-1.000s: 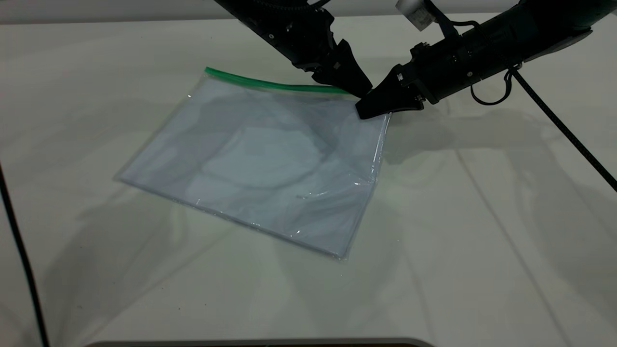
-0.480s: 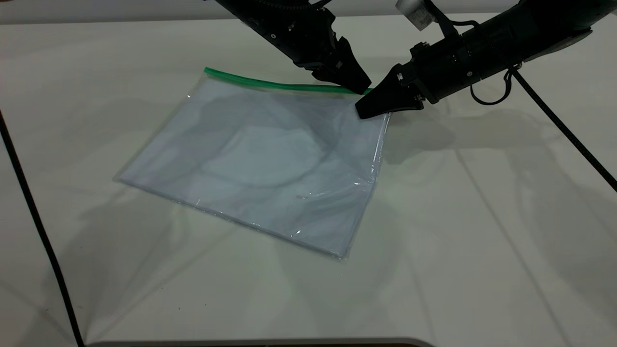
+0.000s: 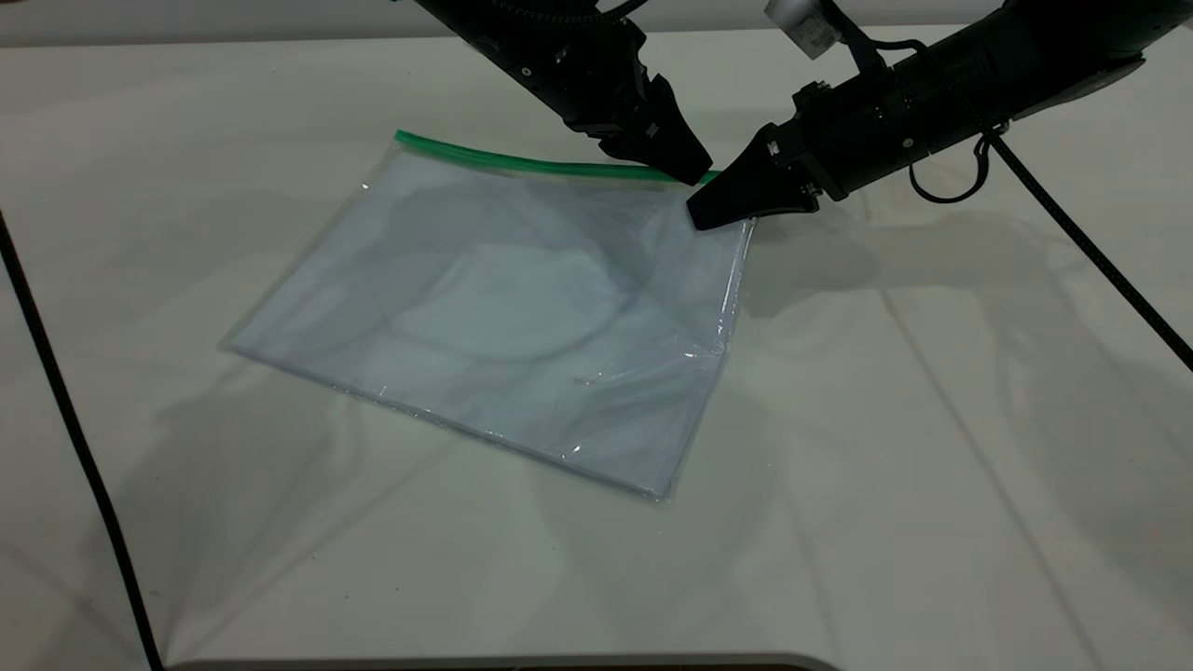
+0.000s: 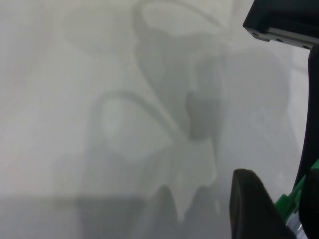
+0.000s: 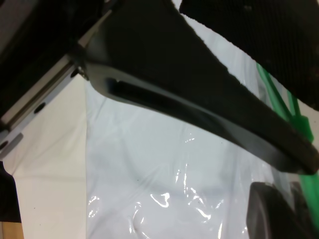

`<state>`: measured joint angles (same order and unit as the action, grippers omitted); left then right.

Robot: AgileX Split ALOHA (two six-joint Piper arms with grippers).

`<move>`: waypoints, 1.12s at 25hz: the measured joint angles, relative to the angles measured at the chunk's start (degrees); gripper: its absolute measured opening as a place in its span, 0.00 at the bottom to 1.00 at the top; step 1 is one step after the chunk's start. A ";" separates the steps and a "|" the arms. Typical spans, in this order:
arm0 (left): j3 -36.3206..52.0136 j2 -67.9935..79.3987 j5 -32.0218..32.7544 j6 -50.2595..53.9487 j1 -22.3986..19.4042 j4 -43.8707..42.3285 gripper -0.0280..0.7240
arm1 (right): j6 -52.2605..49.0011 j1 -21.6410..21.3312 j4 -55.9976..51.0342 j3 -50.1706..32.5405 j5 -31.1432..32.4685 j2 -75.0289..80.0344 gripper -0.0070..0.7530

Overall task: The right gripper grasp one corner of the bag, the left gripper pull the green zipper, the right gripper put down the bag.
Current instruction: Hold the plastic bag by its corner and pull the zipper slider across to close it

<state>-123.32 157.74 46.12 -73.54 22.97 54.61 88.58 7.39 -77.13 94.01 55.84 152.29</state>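
The bag, a clear pouch with pale sheets, lies flat on the white table. The green zipper runs along its far edge. My right gripper is shut on the bag's far right corner. In the right wrist view one finger lies over the plastic and the other shows through it from beneath. My left gripper sits at the zipper's right end, just behind the right gripper. In the left wrist view a bit of the green zipper shows beside a black finger.
A black cable curves across the table's left side. The right arm's cable trails off to the right. The table's front edge is at the bottom. Bare white tabletop surrounds the bag.
The left gripper's tip has edged slightly left along the zipper, showing a bit of green to its right. The left cable has swung right. The right gripper and bag have stayed still.
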 joint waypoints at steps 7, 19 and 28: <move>0.00 0.00 -0.16 -0.05 0.08 0.00 0.44 | 0.00 0.00 0.00 0.00 0.00 0.00 0.06; -0.02 0.71 -0.46 0.00 0.08 0.30 0.30 | 0.00 0.00 0.00 0.00 0.00 0.07 0.06; -0.02 0.71 -0.41 -0.20 0.19 0.07 0.12 | 0.00 0.00 0.00 0.00 -0.23 0.09 0.06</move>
<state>-123.35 158.45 45.72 -73.74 23.16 54.68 88.58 7.39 -77.13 94.01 55.61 152.37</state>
